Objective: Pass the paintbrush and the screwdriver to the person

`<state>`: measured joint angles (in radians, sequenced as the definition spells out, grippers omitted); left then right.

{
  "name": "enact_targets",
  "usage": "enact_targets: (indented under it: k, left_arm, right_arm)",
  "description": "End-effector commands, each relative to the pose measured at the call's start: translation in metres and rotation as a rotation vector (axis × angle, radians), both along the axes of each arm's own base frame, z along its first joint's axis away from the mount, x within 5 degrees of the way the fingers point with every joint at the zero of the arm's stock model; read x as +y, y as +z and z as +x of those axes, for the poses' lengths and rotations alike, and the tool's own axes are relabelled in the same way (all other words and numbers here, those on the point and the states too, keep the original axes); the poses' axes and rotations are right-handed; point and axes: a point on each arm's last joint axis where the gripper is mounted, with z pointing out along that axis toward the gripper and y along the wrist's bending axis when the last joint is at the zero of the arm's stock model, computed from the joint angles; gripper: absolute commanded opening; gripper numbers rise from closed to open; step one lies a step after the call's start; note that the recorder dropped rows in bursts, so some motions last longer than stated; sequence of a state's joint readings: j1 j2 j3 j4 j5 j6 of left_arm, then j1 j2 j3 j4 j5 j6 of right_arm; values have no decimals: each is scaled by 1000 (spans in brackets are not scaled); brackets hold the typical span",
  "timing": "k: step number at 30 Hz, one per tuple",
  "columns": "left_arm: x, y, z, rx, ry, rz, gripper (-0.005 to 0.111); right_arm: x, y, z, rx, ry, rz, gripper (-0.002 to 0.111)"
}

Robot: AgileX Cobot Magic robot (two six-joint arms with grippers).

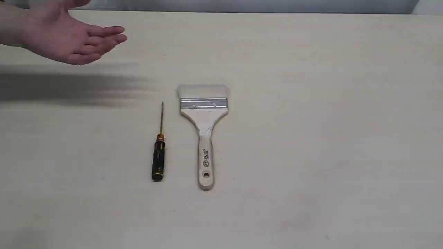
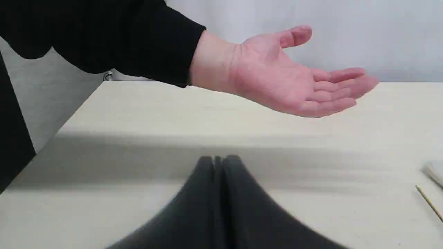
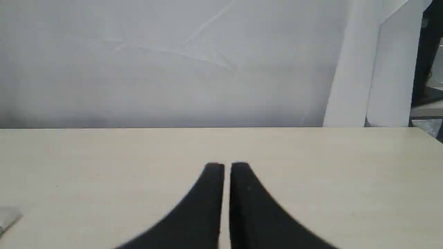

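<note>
The paintbrush [image 1: 204, 128] lies flat at the table's middle, pale bristles toward the back and wooden handle toward the front. Just left of it lies the screwdriver [image 1: 159, 148], parallel, its black handle to the front. The person's open hand [image 1: 67, 38] hovers palm up over the far left of the table; the left wrist view shows the same hand [image 2: 290, 77] with a dark sleeve. My left gripper [image 2: 218, 159] is shut on nothing, well above the table short of the hand. My right gripper [image 3: 227, 166] is shut and empty too. Neither gripper appears in the exterior view.
The pale table [image 1: 328, 138] carries the hand's dark shadow [image 1: 69, 88] at left. In the left wrist view, the screwdriver tip [image 2: 429, 202] and a brush corner [image 2: 435, 171] show at one edge. A grey backdrop and white curtain [image 3: 367, 69] stand behind the table.
</note>
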<state>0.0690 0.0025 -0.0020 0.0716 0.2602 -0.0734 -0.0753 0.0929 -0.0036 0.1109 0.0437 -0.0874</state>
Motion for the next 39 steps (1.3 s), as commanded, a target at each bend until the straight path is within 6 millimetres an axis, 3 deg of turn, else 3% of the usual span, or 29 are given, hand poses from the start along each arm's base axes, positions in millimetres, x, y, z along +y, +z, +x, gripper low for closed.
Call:
enact_targets:
  k: [1, 8, 10, 14, 18, 22, 24, 27, 29, 32, 36, 39]
  left_arm:
    - [0, 1, 0, -12, -6, 0, 0]
    - [0, 1, 0, -12, -6, 0, 0]
    - [0, 1, 0, -12, -6, 0, 0]
    - [0, 1, 0, -12, -6, 0, 0]
    - [0, 1, 0, -12, -6, 0, 0]
    - [0, 1, 0, -12, -6, -3, 0]
    - [0, 1, 0, -12, -6, -3, 0]
    - [0, 0, 0, -9, -6, -6, 0]
    - [0, 0, 0, -9, -6, -6, 0]
    - [0, 0, 0, -9, -6, -6, 0]
    - [0, 0, 0, -9, -6, -6, 0]
    - [0, 0, 0, -9, -6, -6, 0]
  right_arm:
    - [0, 0, 0, -10, -4, 9, 5]
    - [0, 0, 0, -17, -5, 39, 5]
    - [-1, 3, 0, -47, -9, 105, 5]
    - [-2, 13, -1, -183, -13, 404, 5]
    - [6, 51, -5, -233, 131, 428, 17]
    - [18, 108, -8, -296, 334, 293, 43]
    - [27, 138, -3, -249, 445, 241, 53]
    - [49, 179, 20, -110, 558, 171, 53]
    - [67, 195, 39, 13, 605, 110, 53]
    - [108, 218, 83, 235, 628, -11, 53]
    - [168, 217, 143, 556, 605, -145, 53]
    - [205, 195, 176, 784, 557, -244, 53]
